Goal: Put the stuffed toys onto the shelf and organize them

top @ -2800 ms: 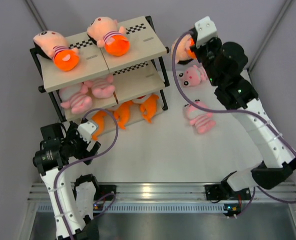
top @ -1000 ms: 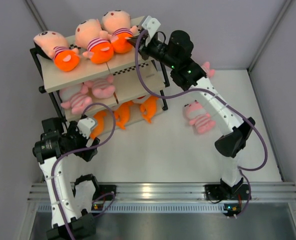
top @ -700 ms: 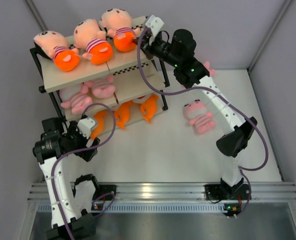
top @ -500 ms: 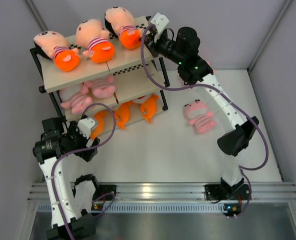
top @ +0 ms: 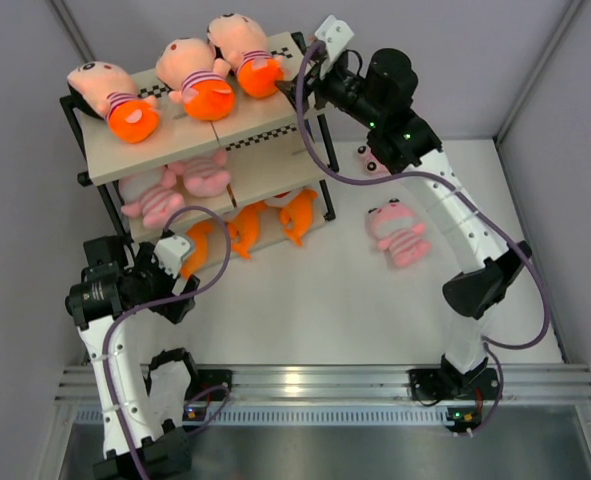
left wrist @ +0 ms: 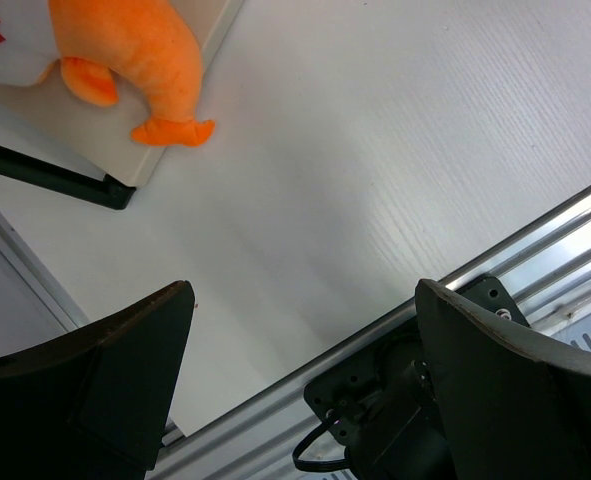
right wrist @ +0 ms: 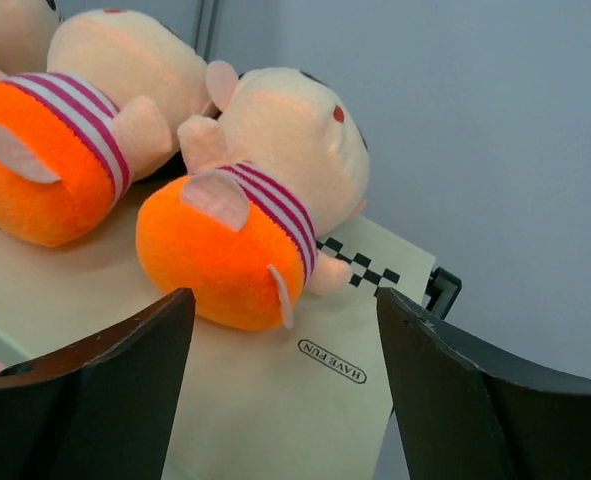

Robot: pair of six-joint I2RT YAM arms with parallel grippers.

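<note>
The shelf (top: 275, 108) stands at the back left. Three peach-headed dolls lie on its top board: one (top: 110, 100) at the left, one (top: 197, 85) in the middle, one (top: 245, 60) at the right. Pink striped animals (top: 160, 200) fill the left of the middle tier and orange fish (top: 245, 230) the bottom. My right gripper (top: 293, 90) is open just right of the rightmost doll (right wrist: 265, 180), which lies free on the board (right wrist: 305, 400) ahead of the right gripper (right wrist: 283, 300). My left gripper (top: 175, 278) hangs open and empty near the shelf's front corner; the left gripper (left wrist: 303, 290) faces bare table.
A pink striped animal (top: 397, 232) lies on the table right of the shelf. Another (top: 367, 158) is partly hidden behind my right arm. An orange fish tail (left wrist: 145, 60) overhangs the bottom board. A metal rail (top: 305, 385) runs along the near edge; grey walls enclose the table.
My right gripper has opened, let go of the third doll on the top board and drawn back to the right. The left arm has not moved.
</note>
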